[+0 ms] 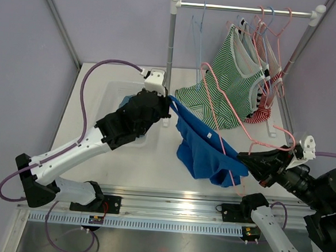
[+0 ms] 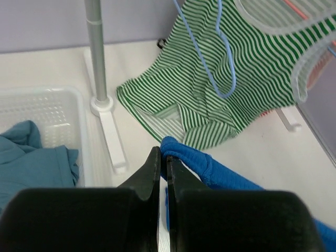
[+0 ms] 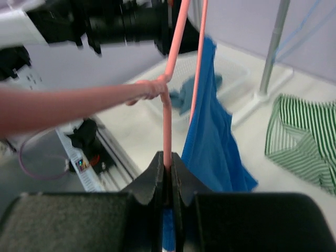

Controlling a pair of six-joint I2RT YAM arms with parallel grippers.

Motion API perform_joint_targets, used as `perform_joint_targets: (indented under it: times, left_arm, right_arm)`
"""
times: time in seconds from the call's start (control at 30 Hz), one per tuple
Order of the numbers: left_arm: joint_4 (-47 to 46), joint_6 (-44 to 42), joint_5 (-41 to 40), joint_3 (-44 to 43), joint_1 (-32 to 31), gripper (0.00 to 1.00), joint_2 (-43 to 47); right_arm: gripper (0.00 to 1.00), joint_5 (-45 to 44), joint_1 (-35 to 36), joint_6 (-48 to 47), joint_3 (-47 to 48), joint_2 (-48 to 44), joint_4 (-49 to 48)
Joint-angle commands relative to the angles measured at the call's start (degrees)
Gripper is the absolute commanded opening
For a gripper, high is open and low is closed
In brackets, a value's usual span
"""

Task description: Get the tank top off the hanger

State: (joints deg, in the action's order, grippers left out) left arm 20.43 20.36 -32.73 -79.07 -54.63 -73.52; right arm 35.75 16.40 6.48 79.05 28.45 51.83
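A blue tank top point(image 1: 204, 149) hangs stretched between my two grippers above the table, still threaded on a pink hanger point(image 1: 230, 107). My left gripper point(image 1: 168, 100) is shut on the top's strap point(image 2: 181, 155) at its upper left end. My right gripper point(image 1: 243, 160) is shut on the pink hanger's wire point(image 3: 167, 128) at the lower right, with the blue cloth point(image 3: 210, 142) draped beside it. The hanger's hook end sticks out to the right near my right wrist.
A clothes rack point(image 1: 245, 9) at the back holds several hangers with green-striped and red-striped tops point(image 1: 241, 62). A green-striped top point(image 2: 220, 84) hangs over the table by the rack's post point(image 2: 97, 58). A white basket point(image 2: 47, 113) at the left holds a teal garment point(image 2: 31, 157).
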Motion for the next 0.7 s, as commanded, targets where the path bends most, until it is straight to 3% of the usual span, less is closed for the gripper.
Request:
perform_joint_targets:
  times: [0.0,0.07,0.17,0.23,0.27,0.37,0.43,0.47,0.57,0.67]
  left_arm:
    - [-7.47,1.7,8.7,5.49,1.02,0.0,5.12]
    - [-12.14,0.48,20.26,12.07,0.76,0.0,8.8]
    - [-20.15,-1.28,30.58,19.38,-0.99,0.0,12.07]
    - [-21.66,-2.42,31.85,21.23,-2.49,0.0,12.78]
    - [-21.39,-3.39,32.37,21.93,-3.63,0.0,12.7]
    - [-17.98,-3.84,31.16,22.73,-4.78,0.0,12.26]
    - [-13.59,-2.44,23.36,22.82,-4.78,0.0,11.64]
    - [-11.92,-0.95,17.41,22.82,-4.78,0.0,11.47]
    - [-6.46,1.95,8.33,23.08,-4.78,0.0,10.76]
    - [-4.08,2.84,5.66,23.52,-4.78,0.0,9.01]
  right_arm:
    - [0.0,0.37,0.47,6.76,-7.28,-3.22,-16.99]
    - [0.0,-0.06,0.38,13.08,-12.05,-4.97,-30.21]
    - [0.0,-2.17,0.47,18.9,-20.23,-5.68,-45.7]
    - [0.0,-3.92,0.47,22.42,-24.54,-5.16,-51.19]
    - [0.0,-4.37,0.38,23.65,-25.95,-4.29,-58.79]
    - [0.0,-6.82,0.38,26.04,-29.12,-2.09,-65.45]
    - [0.0,-11.54,0.38,22.89,-24.31,-0.86,-57.68]
    - [0.0,-13.67,0.47,20.96,-21.59,0.89,-46.58]
    - [0.0,-21.92,0.47,14.28,-12.18,4.49,-28.45]
    - [0.0,-32.13,0.38,10.85,-5.06,9.07,-14.98]
